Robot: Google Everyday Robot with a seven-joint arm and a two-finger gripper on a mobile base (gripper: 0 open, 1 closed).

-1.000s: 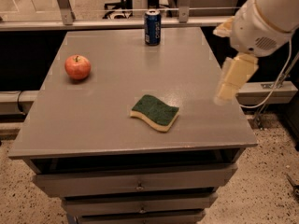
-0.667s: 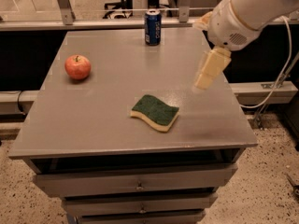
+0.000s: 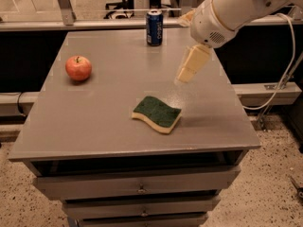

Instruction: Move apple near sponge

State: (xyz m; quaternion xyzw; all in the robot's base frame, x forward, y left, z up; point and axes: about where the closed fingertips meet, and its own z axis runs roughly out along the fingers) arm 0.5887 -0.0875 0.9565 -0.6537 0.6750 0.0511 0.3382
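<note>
Reaching: gripper [image 3: 185,74] hangs over the bench's [image 3: 94,122] right half, behind the sponge [image 3: 157,113]; spread or pressed together, I cannot tell. Apple [image 3: 78,67] sits untouched near the left edge; next, cross left and descend onto it

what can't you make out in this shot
- Camera view: arm, above the gripper hanging over the table behind the sponge, cut off by the top edge.
- Camera view: blue can lettering, too small to read.
- Camera view: lowest drawer, cut off by the bottom edge.
</note>
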